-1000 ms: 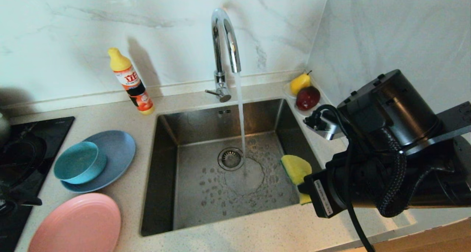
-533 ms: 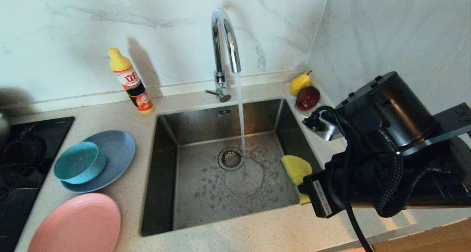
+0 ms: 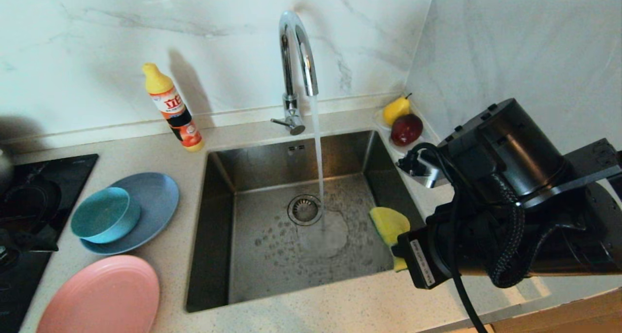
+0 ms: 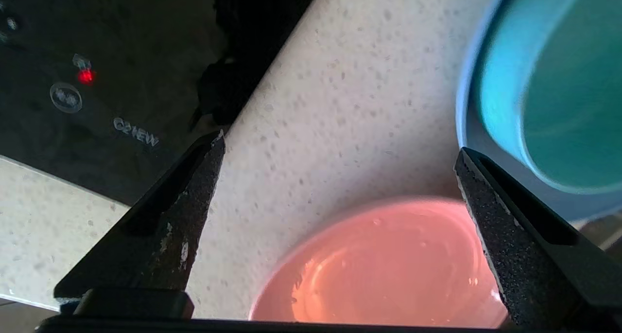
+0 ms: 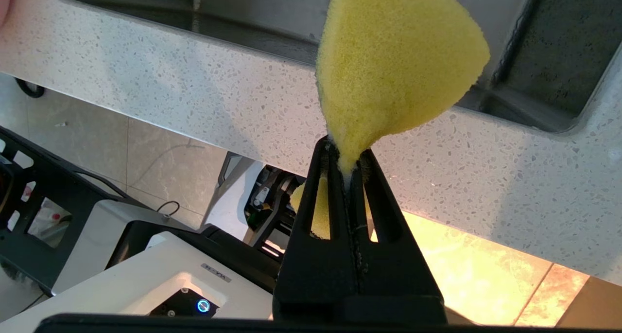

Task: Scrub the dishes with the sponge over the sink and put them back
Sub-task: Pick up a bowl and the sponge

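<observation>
Right gripper is clamped tight on the sponge; the foam is pinched to a thin neck between the fingers and fans out wide beyond the tips. In the head view the sponge hangs at the sink's right wall, over the basin, near the front right corner, right of the water stream.

Sink is set into the counter. Tap at the sink's back edge is running; water falls just right of the drain and spreads over the wet floor of the basin.

Left gripper has its fingers spread wide with nothing between them. It hovers above bare counter at the left end, with the pink plate's rim below the gap, the stovetop on one side and the bowl on the other. Contact with the plate: can't tell. Only a dark bit of that arm shows at the left edge of the head view.

Dishes all sit on the counter left of the sink:
- pink plate at the front left corner
- grey-blue plate behind it, near the sink's left edge
- bowl resting on the grey-blue plate's left part, tilted

Stovetop occupies the counter's left edge. Soap bottle stands at the back edge, left of the tap. Pear and a red apple sit in the back right corner.
</observation>
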Available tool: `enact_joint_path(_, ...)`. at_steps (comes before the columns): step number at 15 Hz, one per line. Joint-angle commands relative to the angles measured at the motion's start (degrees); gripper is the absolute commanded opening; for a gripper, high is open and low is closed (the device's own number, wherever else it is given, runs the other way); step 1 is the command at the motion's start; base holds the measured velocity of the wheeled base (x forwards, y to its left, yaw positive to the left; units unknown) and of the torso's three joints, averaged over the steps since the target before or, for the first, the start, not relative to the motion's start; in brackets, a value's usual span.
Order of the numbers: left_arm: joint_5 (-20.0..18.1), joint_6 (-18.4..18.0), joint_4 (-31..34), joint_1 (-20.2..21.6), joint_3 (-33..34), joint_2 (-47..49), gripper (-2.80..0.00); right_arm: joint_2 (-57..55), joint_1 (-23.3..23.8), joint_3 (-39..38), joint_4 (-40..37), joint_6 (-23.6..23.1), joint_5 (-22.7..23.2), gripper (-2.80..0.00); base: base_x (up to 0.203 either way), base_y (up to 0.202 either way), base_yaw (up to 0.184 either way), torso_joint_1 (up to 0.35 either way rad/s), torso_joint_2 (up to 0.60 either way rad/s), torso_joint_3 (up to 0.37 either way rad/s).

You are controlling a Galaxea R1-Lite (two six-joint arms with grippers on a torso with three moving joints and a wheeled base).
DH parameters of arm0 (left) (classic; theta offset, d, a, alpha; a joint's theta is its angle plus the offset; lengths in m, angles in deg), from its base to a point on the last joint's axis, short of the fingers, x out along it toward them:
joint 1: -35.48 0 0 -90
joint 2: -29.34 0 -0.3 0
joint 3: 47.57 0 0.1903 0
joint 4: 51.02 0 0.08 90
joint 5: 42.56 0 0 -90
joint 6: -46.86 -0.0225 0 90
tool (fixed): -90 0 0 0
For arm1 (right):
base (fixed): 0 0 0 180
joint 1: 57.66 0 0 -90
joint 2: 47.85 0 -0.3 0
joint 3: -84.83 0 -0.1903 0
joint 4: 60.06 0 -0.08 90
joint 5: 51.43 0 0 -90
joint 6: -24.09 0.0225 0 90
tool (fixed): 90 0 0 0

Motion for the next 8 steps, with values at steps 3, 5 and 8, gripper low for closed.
enact_joint_path(3, -0.2, 0.2, 0.1, -0.4, -0.7, 1.1, 0.0, 0.0, 0.0, 0.3, -0.2, 0.1, -0.1, -2.8, 0.0, 0.0, 0.0, 0.0, 0.0, 0.0)
enact_joint_path(5, -0.1, 0.6, 0.2, -0.9, -0.9, 0.9, 0.0, 0.1, 0.0, 0.1, -0.2, 0.1, -0.6, -2.8, 0.0, 0.0, 0.0, 0.0, 0.0, 0.0)
enact_joint_path(8, -3.0, 3.8, 0.2, -0.9, -2.1, -0.4, 0.0, 0.2, 0.1, 0.1, -0.2, 0.1, -0.6, -2.8, 0.0, 0.0, 0.0, 0.0, 0.0, 0.0)
